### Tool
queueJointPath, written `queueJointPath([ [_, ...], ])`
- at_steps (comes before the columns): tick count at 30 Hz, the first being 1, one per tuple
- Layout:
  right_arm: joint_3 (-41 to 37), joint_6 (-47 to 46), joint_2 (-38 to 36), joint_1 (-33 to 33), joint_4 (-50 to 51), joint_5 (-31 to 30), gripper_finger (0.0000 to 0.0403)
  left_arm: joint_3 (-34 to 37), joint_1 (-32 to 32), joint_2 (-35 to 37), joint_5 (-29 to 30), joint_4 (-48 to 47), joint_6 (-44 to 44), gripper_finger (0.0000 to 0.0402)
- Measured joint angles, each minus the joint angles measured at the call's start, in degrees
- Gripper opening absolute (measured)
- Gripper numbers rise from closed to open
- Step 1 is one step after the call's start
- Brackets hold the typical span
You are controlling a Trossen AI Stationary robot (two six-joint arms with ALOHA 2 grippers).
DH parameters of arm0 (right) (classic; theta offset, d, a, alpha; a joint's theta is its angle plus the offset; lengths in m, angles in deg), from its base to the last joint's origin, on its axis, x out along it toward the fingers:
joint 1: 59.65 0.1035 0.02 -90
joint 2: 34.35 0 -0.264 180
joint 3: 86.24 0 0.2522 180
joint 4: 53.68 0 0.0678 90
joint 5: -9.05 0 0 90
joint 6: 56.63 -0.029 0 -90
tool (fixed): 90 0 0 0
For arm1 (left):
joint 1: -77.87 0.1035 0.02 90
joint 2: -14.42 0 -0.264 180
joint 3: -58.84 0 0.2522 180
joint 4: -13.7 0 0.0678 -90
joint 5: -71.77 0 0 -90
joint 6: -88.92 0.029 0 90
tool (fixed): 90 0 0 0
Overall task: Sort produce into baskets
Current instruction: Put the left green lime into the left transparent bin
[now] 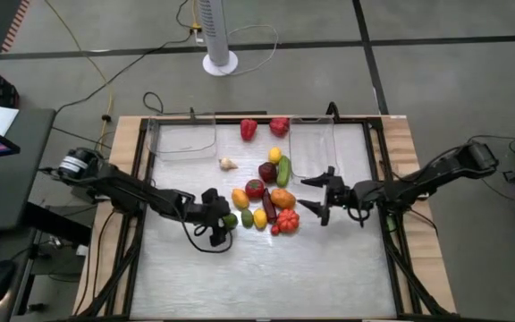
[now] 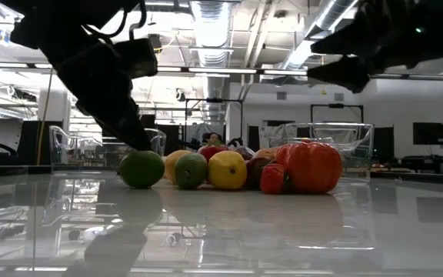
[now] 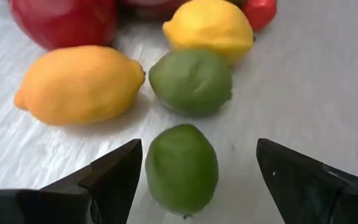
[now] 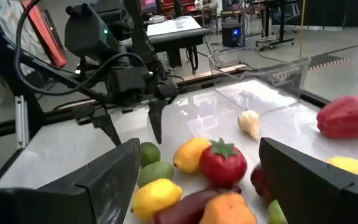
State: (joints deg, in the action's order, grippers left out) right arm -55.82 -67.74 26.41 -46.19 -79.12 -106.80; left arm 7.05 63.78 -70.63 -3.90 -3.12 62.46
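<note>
The left gripper (image 1: 223, 224) sits low over the middle of the surface (image 1: 257, 277), its fingers (image 3: 114, 174) spread wide with a lime (image 3: 181, 167) lying between them, not gripped. Just beyond it lie a second lime (image 3: 191, 81), an orange-yellow lemon (image 3: 79, 84) and a yellow lemon (image 3: 209, 28), the near side of a pile of produce (image 1: 266, 192) in the centre. A clove of garlic (image 1: 228, 164) lies apart, toward the far edge. Two clear baskets stand along that far edge: one (image 1: 184, 139) near the far left corner, the other (image 1: 313, 148) right of centre, with two red peppers (image 1: 249, 129) between them. The right gripper (image 1: 318, 195) hovers just right of the pile, its fingers (image 4: 104, 180) wide and holding nothing.
</note>
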Motion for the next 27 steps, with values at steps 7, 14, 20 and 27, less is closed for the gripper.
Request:
queueJointPath([
  [7,8.3,9.2,9.7,-1.5,0.0,0.4,0.0342,-0.1,0.0,-4.6,1.5,-0.9,-2.0,0.0295],
  [14,10.6,12.5,12.0,-3.7,0.3,6.0,0.0322,-0.1,0.0,-6.0,5.0,-0.4,-3.1,0.0213],
  [20,10.6,12.7,11.3,-6.4,2.5,9.3,0.0311,-0.1,0.3,-3.2,6.6,-1.7,-0.5,0.0154],
  [27,10.5,12.8,11.7,-10.6,6.4,13.3,0.0311,-0.1,5.5,12.5,18.1,-12.9,4.1,0.0158],
])
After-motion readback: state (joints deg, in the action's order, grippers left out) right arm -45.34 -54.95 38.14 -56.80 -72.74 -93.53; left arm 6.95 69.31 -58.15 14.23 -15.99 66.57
